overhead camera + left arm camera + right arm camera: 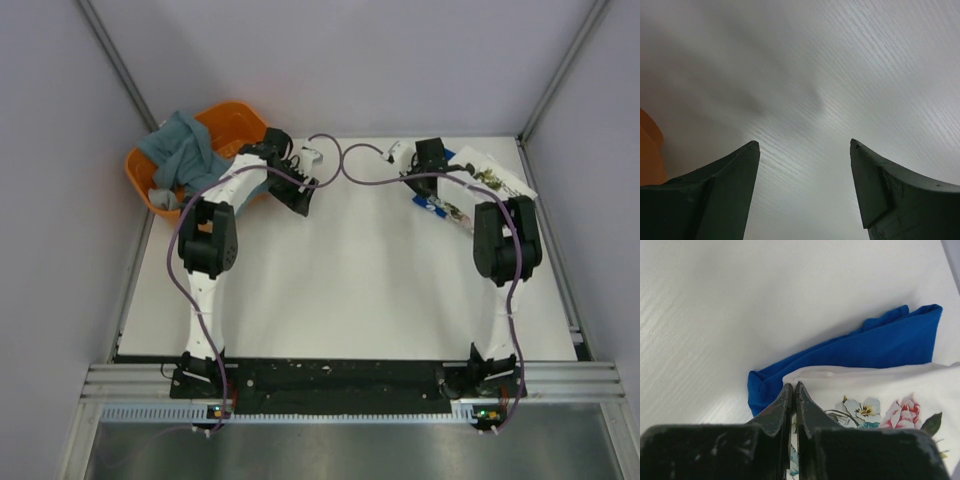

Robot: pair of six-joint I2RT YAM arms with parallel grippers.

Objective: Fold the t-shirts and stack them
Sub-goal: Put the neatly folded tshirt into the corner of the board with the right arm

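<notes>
The white floral t-shirt (487, 178) lies folded at the far right of the table, on top of the royal-blue t-shirt (429, 205). In the right wrist view the blue shirt (875, 347) sticks out beyond the floral shirt's (900, 387) edge. My right gripper (426, 186) is shut, its tips (794, 385) pinched at the near corner of the floral shirt. My left gripper (303, 198) is open and empty (805, 145) just above bare table, beside the orange basket.
The orange plastic basket (236, 113) stands at the far left corner with grey-blue cloth (186, 150) heaped in it; its side shows in the left wrist view (650, 150). Metal frame posts and grey walls bound the white table (340, 290).
</notes>
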